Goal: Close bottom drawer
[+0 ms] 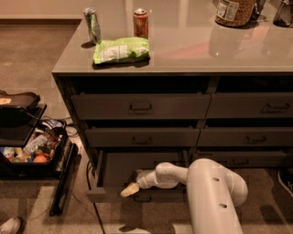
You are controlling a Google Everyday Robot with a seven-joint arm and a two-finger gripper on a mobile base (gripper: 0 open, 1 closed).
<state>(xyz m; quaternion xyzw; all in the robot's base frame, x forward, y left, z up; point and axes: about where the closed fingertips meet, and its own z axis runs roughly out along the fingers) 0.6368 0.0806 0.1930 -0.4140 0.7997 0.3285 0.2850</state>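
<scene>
The bottom drawer [120,168] of the left, wider column stands pulled out, its dark interior open to view and its front panel [100,195] low in the frame with a small handle [143,199]. My white arm reaches in from the lower right. The gripper [129,189] sits at the drawer front's upper edge, just left of the handle, its tan tip pointing left and down. The two drawers above it are pushed in.
On the cabinet top [192,50] lie a green chip bag [121,49], two cans [93,25] [141,23] and a jar [235,11]. A black bin of clutter [28,151] and a dark bar [63,183] stand on the floor to the left.
</scene>
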